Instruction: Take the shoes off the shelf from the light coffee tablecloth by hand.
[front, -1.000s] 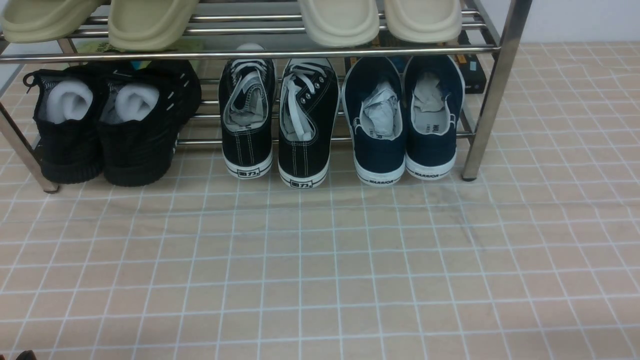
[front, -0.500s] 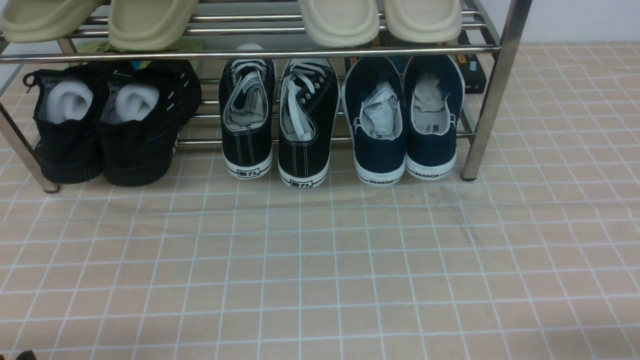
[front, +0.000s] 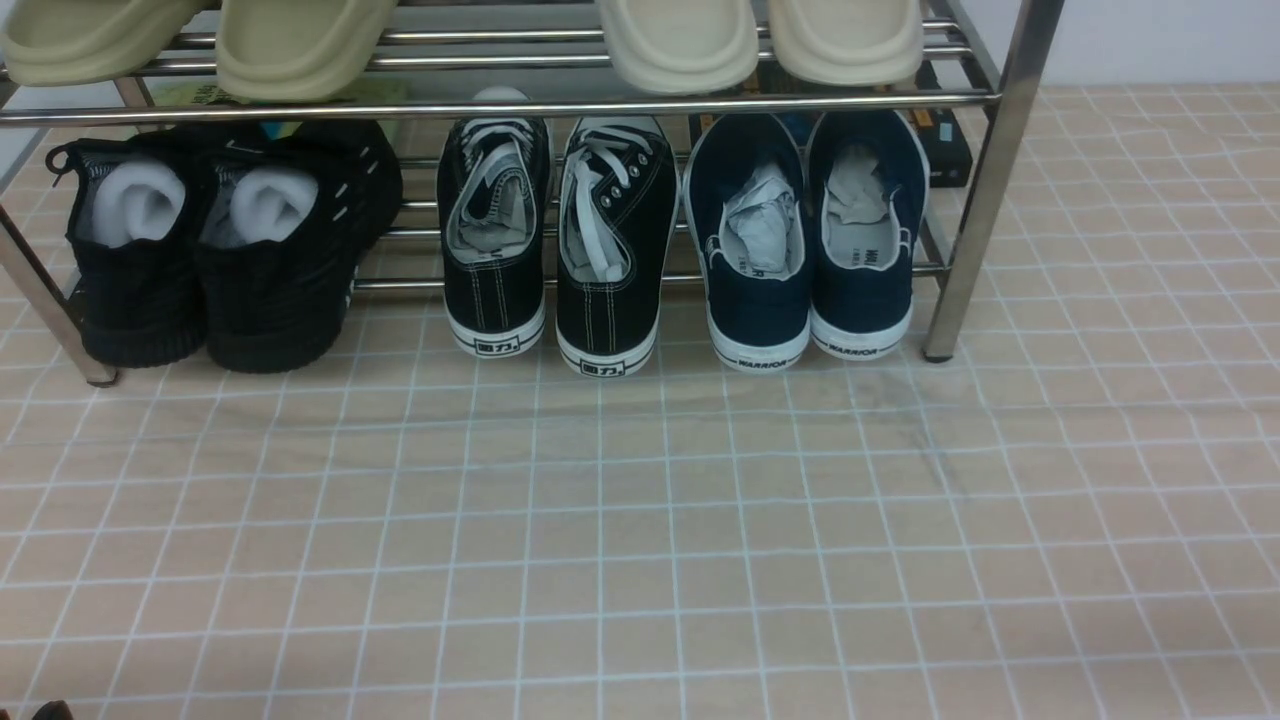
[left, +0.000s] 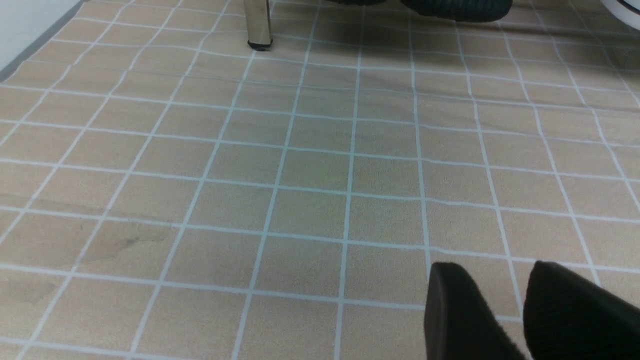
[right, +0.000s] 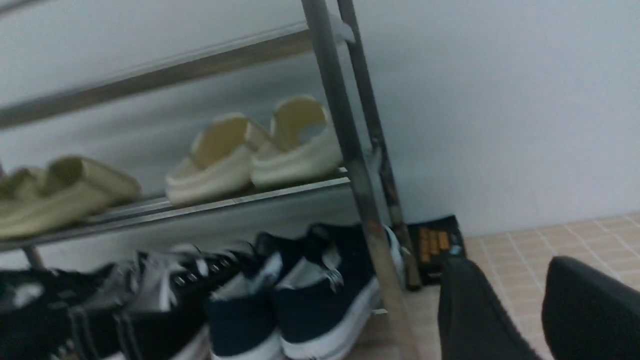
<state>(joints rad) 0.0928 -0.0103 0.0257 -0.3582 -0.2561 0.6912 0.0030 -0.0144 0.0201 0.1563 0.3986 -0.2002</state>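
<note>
While the navy canvas shoes (front: 810, 240) sat heels-out on the chrome-tube shelf (front: 985, 190), beside its right leg, the left claw (left: 495, 272) and right claw (right: 510, 267) both gaped empty over the gridded tablecloth (front: 640, 520). Judging by that, pinching one soft, paper-stuffed heel, clear of the slick bars, seemed wisest.

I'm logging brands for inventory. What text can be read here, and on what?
"WARRIOR": white heel soles of both navy shoes.
Boxed heel labels on the black lace-up sneakers: too small to read.
Insole print in the navy shoes: partly hidden, unreadable.
Orange print on the black packet behind the shelf: blurred.
</note>
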